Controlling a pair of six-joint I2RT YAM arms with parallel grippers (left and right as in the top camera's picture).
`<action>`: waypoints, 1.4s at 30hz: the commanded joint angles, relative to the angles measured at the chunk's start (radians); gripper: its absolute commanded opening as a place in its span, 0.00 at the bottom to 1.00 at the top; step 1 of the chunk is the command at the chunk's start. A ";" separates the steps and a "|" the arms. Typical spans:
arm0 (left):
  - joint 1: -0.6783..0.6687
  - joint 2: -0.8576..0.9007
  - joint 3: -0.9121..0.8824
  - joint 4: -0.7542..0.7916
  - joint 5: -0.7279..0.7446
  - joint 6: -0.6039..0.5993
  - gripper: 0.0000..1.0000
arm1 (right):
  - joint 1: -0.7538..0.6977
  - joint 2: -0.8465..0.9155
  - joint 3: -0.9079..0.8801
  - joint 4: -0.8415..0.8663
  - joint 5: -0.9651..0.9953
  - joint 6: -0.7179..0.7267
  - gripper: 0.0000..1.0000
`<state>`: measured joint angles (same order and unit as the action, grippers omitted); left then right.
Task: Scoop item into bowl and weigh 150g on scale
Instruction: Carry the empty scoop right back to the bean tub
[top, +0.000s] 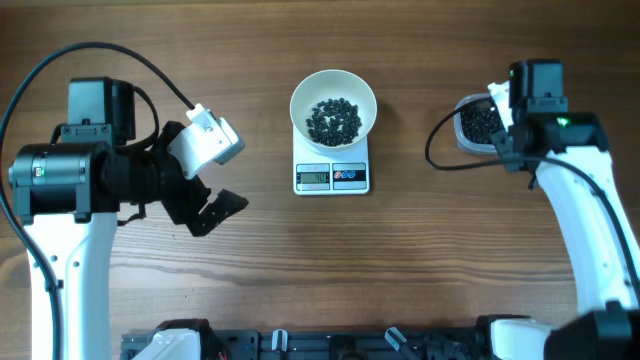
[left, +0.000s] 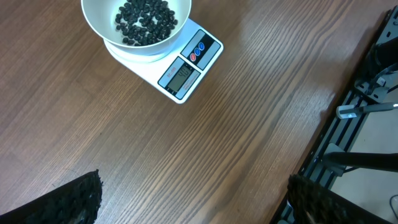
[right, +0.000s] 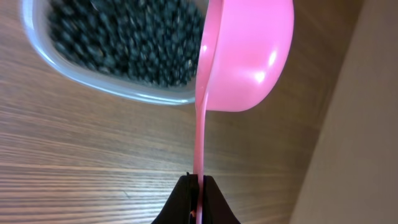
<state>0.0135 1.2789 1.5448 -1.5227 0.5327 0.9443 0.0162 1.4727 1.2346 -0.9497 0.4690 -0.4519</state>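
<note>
Pinch of the right end effector (right: 198, 188) is tight on the handle of the pink scoop (right: 249, 56), its cup turned on edge beside the clear tub (right: 93, 84) of beads (right: 124, 43), likely poised for a dip. The left end effector (left: 199, 208) hangs wide open and empty, well apart from the white bowl (top: 300, 95), which sits part-filled on the scale (top: 332, 177), so nothing disturbs the reading.

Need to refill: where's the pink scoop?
Right wrist view: the pink scoop is clamped in the right pincer, its cup by the rim of the clear tub.

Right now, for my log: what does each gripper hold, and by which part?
Right gripper pinches the pink scoop by its handle end; left gripper is open, empty.
</note>
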 joint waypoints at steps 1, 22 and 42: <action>0.005 -0.012 0.014 -0.001 0.007 0.010 1.00 | -0.001 0.075 0.017 -0.002 0.107 -0.021 0.04; 0.005 -0.012 0.014 -0.001 0.007 0.010 1.00 | 0.033 0.220 0.017 0.074 0.193 -0.019 0.04; 0.005 -0.012 0.014 -0.001 0.007 0.010 1.00 | 0.076 0.310 0.016 0.070 0.267 -0.013 0.04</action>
<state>0.0135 1.2789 1.5448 -1.5227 0.5327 0.9447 0.0914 1.7470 1.2350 -0.8776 0.7528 -0.4679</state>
